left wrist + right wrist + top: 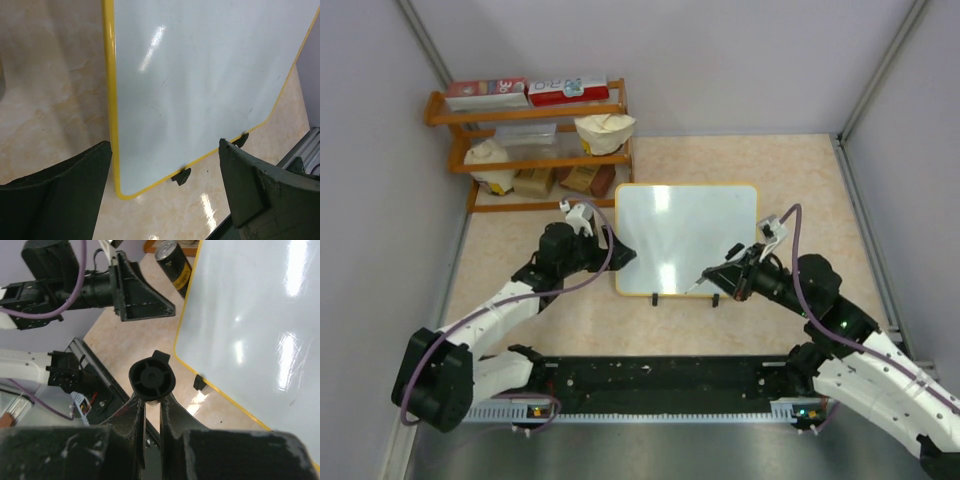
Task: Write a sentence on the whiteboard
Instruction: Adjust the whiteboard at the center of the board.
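The whiteboard (685, 240) stands upright mid-table, glossy white in a yellow frame, with two black clip feet (181, 176) on its bottom edge. Its face is bare; the sentence is not in view. My left gripper (617, 252) stands open at the board's left edge, and its wide-apart fingers straddle the lower left corner (164, 145). My right gripper (730, 268) is shut on a black marker (703, 279) in front of the board's lower right edge. In the right wrist view the marker's round black end (152, 377) sits just above the closed fingertips (152, 401).
A wooden shelf (530, 140) with boxes and bags stands at the back left. A black and yellow can (175, 262) is beside the board's left edge. A black rail (650, 385) runs along the near edge between the arm bases. Grey walls close both sides.
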Motion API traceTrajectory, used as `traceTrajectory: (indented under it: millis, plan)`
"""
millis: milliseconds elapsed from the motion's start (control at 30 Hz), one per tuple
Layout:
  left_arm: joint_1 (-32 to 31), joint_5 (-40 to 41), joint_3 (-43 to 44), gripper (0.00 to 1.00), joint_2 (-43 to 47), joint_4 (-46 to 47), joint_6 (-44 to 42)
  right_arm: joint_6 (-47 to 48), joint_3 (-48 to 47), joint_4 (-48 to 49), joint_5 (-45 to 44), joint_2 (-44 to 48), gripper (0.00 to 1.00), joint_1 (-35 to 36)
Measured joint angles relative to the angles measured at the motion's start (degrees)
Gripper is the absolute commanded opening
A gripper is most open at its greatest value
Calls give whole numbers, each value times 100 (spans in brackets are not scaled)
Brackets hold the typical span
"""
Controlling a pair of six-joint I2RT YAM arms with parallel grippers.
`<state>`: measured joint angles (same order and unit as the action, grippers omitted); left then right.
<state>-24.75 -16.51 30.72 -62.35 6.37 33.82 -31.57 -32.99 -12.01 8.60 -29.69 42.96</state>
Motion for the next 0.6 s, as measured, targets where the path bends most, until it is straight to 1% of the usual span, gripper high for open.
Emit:
traceTrajectory:
  millis: [167, 200, 300, 433, 567, 600]
  plan:
    - [68, -186, 7, 90, -588, 442, -140, -52, -7, 442, 1099, -350, 0, -549]
    - [85, -221, 26, 90, -723, 461, -188, -94, -7, 549, 1414, -428, 0, -680]
    - [146, -330, 133, 87, -1058, 457, -295, -203, -9, 732, 1961, -568, 0, -997]
    - [199, -546, 254, 81, -1412, 645, -389, -258, -9, 927, 2363, -581, 0, -1191]
    - [216, -1069, 380, 75, -1867, 977, -468, -275, -11, 1032, 2581, -597, 0, -1213]
    - [216, -1204, 404, 72, -1989, 1080, -487, -278, -11, 1038, 2614, -601, 0, -1213]
